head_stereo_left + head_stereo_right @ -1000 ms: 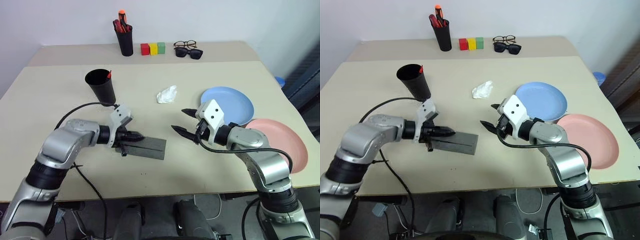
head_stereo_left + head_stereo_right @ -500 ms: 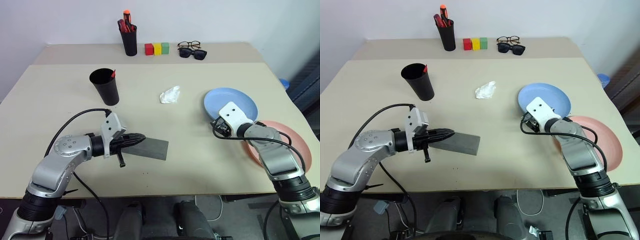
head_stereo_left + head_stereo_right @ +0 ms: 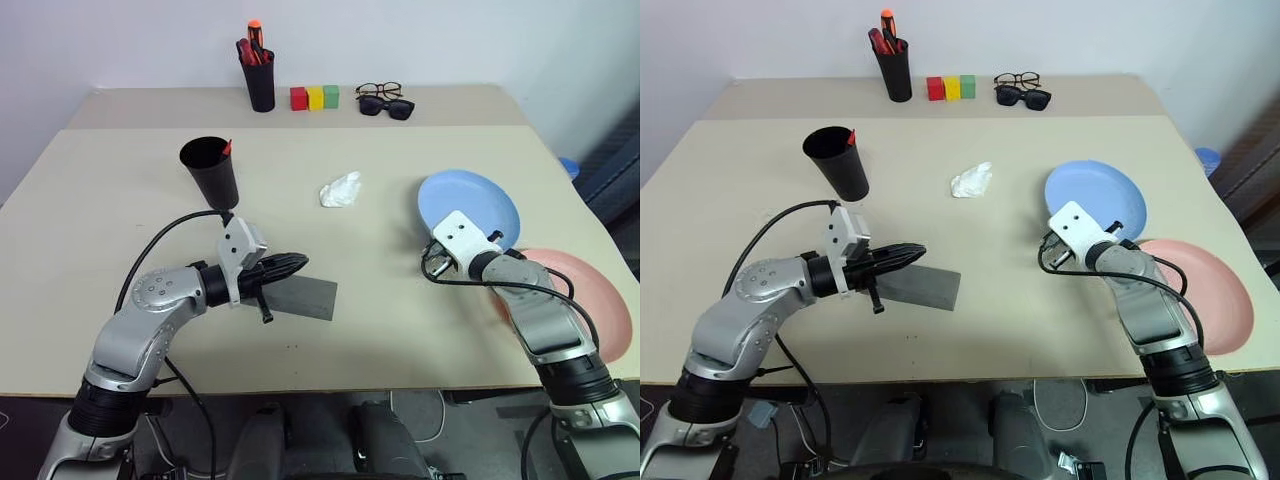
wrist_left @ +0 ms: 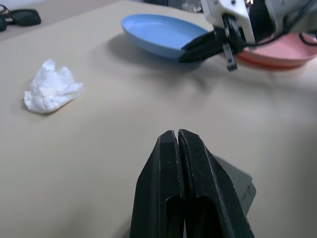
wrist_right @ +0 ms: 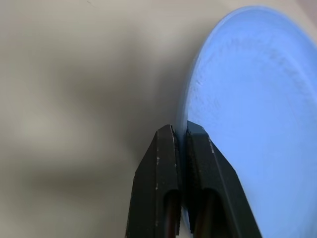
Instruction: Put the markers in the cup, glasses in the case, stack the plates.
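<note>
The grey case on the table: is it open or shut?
Shut: the grey case lies flat, lid down, no gap showing, with the left hand above one end.

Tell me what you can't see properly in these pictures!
- Cup: a red tip pokes out; its dark inside hides the rest.
- Pink plate: near part behind the right arm, head views.
- Case: one end under the left pincer.
- Wire glasses: too small for detail.
</note>
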`<control>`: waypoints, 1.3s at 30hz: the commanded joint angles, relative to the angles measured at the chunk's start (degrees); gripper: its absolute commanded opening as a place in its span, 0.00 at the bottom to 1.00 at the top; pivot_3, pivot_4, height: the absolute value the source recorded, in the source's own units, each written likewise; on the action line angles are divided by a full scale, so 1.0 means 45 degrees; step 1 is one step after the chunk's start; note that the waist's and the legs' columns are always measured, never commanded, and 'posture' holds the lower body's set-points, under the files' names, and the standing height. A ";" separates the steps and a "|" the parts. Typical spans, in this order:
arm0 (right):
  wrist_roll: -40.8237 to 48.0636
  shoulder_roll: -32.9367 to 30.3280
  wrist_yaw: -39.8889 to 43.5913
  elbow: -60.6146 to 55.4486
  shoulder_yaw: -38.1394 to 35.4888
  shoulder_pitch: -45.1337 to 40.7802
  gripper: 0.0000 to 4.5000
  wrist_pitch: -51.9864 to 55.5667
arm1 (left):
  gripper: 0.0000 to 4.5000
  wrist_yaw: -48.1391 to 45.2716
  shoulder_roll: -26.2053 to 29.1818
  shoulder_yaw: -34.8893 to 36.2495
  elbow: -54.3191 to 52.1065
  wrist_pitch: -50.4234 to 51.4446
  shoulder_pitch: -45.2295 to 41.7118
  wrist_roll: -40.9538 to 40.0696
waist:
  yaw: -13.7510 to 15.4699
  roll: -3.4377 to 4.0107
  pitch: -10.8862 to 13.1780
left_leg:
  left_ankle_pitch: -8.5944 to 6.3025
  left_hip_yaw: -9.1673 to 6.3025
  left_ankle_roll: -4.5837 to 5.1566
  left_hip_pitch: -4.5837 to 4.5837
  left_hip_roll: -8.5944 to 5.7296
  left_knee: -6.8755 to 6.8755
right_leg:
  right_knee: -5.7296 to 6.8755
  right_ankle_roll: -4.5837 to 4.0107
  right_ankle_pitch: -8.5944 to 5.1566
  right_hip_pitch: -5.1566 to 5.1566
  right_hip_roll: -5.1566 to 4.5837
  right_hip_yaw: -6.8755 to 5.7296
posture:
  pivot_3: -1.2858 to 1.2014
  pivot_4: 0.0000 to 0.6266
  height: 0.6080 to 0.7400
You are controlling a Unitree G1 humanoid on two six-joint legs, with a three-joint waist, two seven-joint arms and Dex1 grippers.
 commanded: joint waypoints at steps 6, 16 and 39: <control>-0.0301 -0.1472 0.0509 -0.4401 -0.2551 0.2047 0.01 -0.0573 | 0.00 -0.0323 -0.0437 -0.0336 0.1301 -0.0713 -0.1125 0.0095 | 0.0072 0.0018 0.0001 | 0.0000 -0.0006 0.0000 -0.0004 -0.0001 0.0000 | -0.0001 0.0000 0.0000 -0.0001 0.0003 -0.0002 | 0.52 0.24 1.00; 0.0589 -0.1007 0.2556 -0.9510 -0.7651 0.8700 0.01 0.2217 | 0.00 -0.1749 -0.1018 -0.1108 0.4235 -0.2072 -0.2890 0.0638 | 0.0197 0.0029 -0.0008 | -0.0006 -0.0006 0.0010 0.0038 0.0000 0.0037 | -0.0016 0.0002 -0.0002 0.0083 0.0023 -0.0021 | 0.52 0.24 1.00; 0.1709 0.4707 0.0746 0.1545 -0.0431 -0.3561 0.99 0.0570 | 0.00 0.1431 0.0210 0.1742 0.2173 -0.1739 -0.0159 0.1265 | -0.0139 0.0020 -0.0002 | -0.0009 -0.0016 0.0015 0.0183 0.0004 -0.0065 | -0.0038 0.0000 -0.0007 0.0163 -0.0007 0.0014 | 0.52 0.24 1.00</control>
